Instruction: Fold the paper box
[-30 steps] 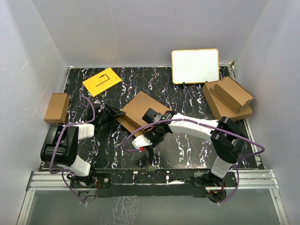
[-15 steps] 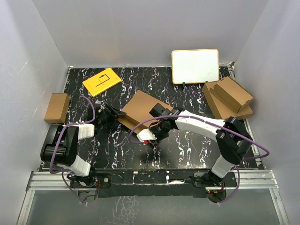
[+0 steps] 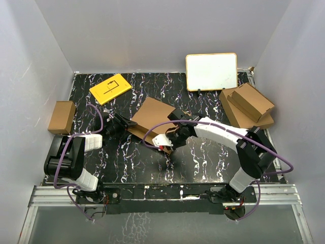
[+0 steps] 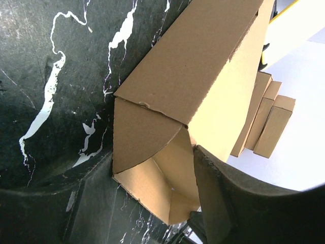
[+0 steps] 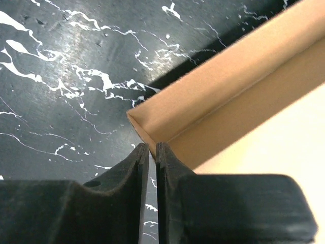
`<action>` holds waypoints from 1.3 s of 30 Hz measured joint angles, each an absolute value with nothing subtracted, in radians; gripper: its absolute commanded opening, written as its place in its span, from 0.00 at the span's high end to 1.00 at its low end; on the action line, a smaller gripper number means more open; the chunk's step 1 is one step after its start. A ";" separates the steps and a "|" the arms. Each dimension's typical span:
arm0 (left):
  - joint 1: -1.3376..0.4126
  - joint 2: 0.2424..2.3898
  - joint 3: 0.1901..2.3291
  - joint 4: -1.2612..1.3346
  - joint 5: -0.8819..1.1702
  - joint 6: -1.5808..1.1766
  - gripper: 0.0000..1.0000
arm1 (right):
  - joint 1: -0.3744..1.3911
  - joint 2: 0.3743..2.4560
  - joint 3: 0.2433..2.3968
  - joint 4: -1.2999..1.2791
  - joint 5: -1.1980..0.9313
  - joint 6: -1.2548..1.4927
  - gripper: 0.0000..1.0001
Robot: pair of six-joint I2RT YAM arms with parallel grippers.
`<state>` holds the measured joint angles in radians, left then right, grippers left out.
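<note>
Left wrist view crops most of the paper box point(image 4: 203, 66).

Centre blocked by paper box point(image 3: 151, 113); open table point(image 3: 127, 158) in front; cardboard stack point(image 3: 247, 108) crowds far right.

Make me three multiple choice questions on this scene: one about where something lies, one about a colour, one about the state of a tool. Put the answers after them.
1. Where on the table does the yellow card lie?
A) back left
B) front right
C) dead centre

2. What colour are the arms' cables?
A) green
B) purple
C) orange

3. How do the right tool's fingers stand?
A) spread wide
B) shut, tips at a corner of the paper box
C) shut on the yellow card

Answers:
1 A: the top view shows it near the far left corner.
2 B: purple loops trail from both arms.
3 B: the right wrist view shows the fingers almost touching beside the box corner.
</note>
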<state>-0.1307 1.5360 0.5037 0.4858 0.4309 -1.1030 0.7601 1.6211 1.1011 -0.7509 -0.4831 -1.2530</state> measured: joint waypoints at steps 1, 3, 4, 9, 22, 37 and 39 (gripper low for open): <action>-0.131 1.536 0.505 0.484 0.431 -1.103 0.44 | 0.748 1.618 1.101 -0.751 -0.489 -1.251 0.76; -0.131 1.536 0.507 0.478 0.431 -1.101 0.43 | 0.729 1.607 1.101 -0.743 -0.498 -1.247 0.69; -0.131 1.536 0.509 0.474 0.432 -1.100 0.42 | 0.719 1.597 1.101 -0.733 -0.504 -1.245 0.66; -0.132 1.536 0.512 0.463 0.435 -1.101 0.38 | 0.679 1.536 1.101 -0.704 -0.550 -1.241 0.57; -0.133 1.501 0.514 0.405 0.434 -1.107 0.03 | 0.274 1.483 1.087 -0.492 -0.917 -0.845 0.24; -0.121 1.145 0.445 0.370 0.449 -1.050 0.03 | 0.014 1.773 1.136 -0.087 -1.016 -0.101 0.18; -0.121 1.092 0.408 0.382 0.474 -1.047 0.03 | 0.005 1.841 1.185 -0.106 -1.011 -0.083 0.18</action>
<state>-0.1207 1.0924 0.4080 0.3820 0.4744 -1.0466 0.0048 1.8408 1.1847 -0.1059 -1.0115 -0.0830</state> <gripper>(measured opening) 0.970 0.822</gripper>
